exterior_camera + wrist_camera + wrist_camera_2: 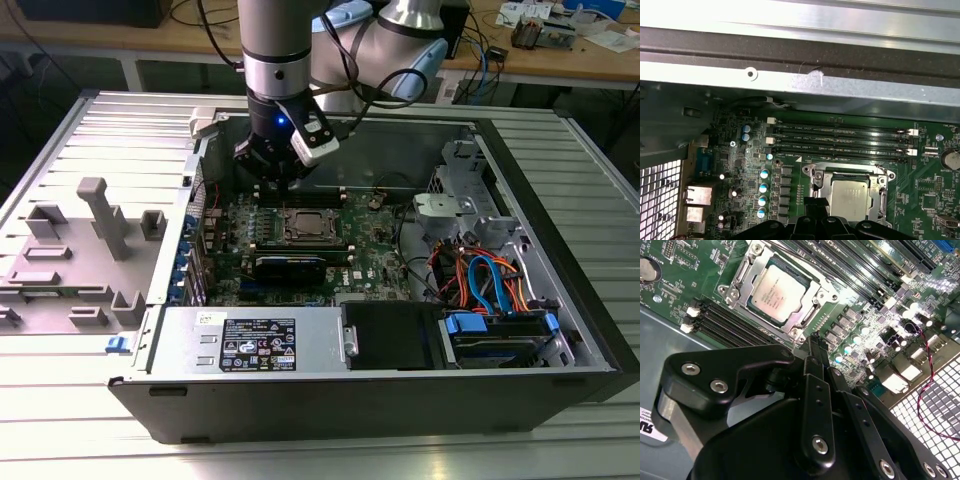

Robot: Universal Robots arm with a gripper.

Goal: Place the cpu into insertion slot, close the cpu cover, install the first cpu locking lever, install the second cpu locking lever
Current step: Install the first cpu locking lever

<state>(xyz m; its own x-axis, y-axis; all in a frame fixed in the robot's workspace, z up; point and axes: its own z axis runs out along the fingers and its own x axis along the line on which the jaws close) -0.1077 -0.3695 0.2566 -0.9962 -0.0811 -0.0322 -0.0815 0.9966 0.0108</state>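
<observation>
Cpu [777,292] is seated in the insertion slot [308,228]. A ribbed tabletop [600,170] carries an open computer case [560,320], with the green motherboard [375,255] on its floor and the slot near the board's centre. In the exterior view the gripper [275,172] hangs at 11 o'clock from the slot, low inside the case, jaws clenched on nothing. The cpu cover [742,277] lies flat, framing the silvery chip in both wrist views

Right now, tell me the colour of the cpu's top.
The cpu has a silvery-grey metal top, clearest in the second wrist view.
</observation>
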